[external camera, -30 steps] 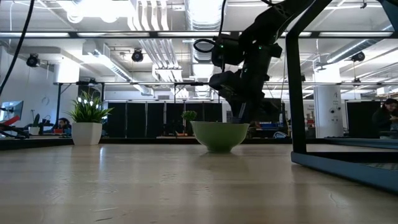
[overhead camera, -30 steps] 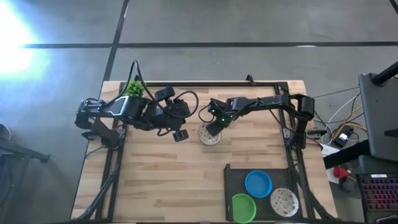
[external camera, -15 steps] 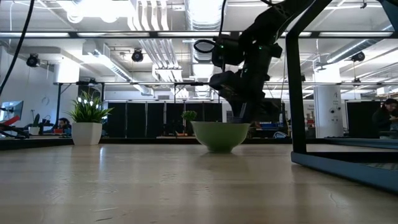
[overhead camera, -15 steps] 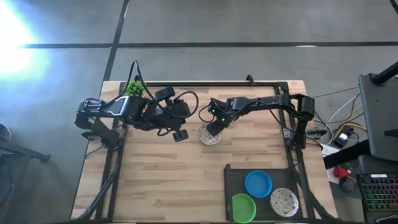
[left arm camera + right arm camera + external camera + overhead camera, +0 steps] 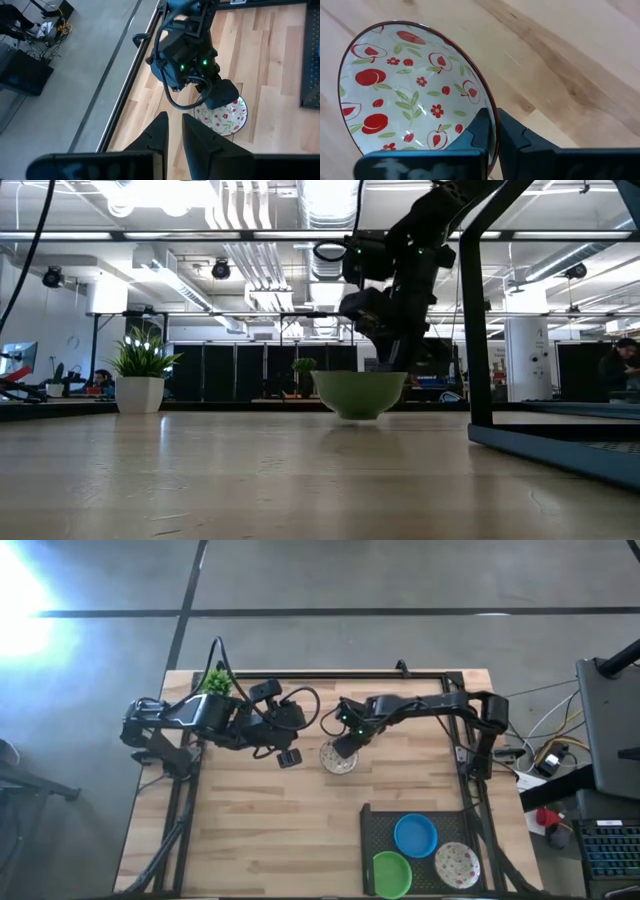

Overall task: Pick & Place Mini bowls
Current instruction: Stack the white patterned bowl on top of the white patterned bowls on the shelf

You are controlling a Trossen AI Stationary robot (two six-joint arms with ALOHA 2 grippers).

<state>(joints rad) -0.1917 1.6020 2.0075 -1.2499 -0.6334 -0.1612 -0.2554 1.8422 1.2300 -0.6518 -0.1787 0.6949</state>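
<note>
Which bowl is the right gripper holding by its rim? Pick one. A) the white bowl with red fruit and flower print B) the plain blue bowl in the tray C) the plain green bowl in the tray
A: in the right wrist view the right gripper pinches the rim of the fruit-print bowl.

Right gripper (image 5: 344, 747) at speckled bowl's (image 5: 337, 759) rim, seemingly gripping it.

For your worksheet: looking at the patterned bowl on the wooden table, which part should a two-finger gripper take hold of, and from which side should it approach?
Take the patterned bowl by its thin rim, coming from above, one finger inside and one outside. It sits upright with its mouth open, and the curved wall gives no flat sides. The right gripper grips it just this way.
</note>
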